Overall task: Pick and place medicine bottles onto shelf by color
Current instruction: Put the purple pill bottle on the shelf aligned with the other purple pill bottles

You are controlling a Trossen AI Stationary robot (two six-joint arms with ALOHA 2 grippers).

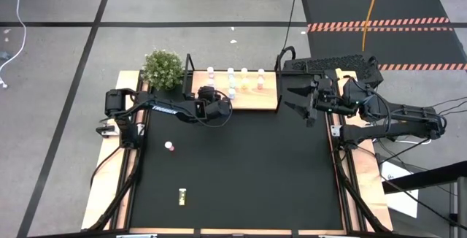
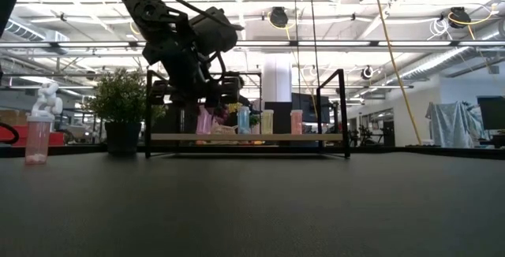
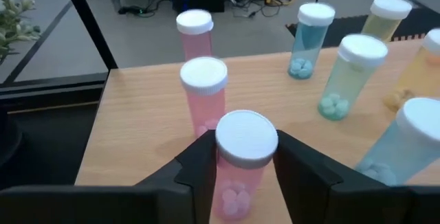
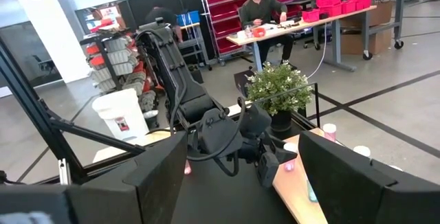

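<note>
1. The shelf [image 1: 252, 99] is a flat, pale wooden board with thin black metal posts. It sits at the far edge of the black table [image 1: 241, 172].
2. Small round bottles with white caps stand upright on the shelf. They are see-through plastic with little pills inside.
3. Two pink bottles [image 3: 203, 93] stand in a line on the left side of the shelf. Two blue bottles [image 3: 347, 76] and yellowish ones stand further right.
4. The left gripper [image 3: 240, 165] reaches out low over the shelf's left end. Its dark jaws sit on both sides of a third pink bottle [image 3: 240, 159], which stands upright on the wood. I cannot tell if they squeeze it or have let go.
5. The right gripper [image 1: 300, 101] waits beside the shelf's right end, jaws spread wide and holding nothing.
6. One pink bottle [image 1: 169, 147] stands on the table, well apart from the shelf. A yellow bottle [image 1: 182, 196] lies on its side nearer the front.
7. A bushy green plant [image 1: 163, 68] stands by the shelf's left end.
</note>
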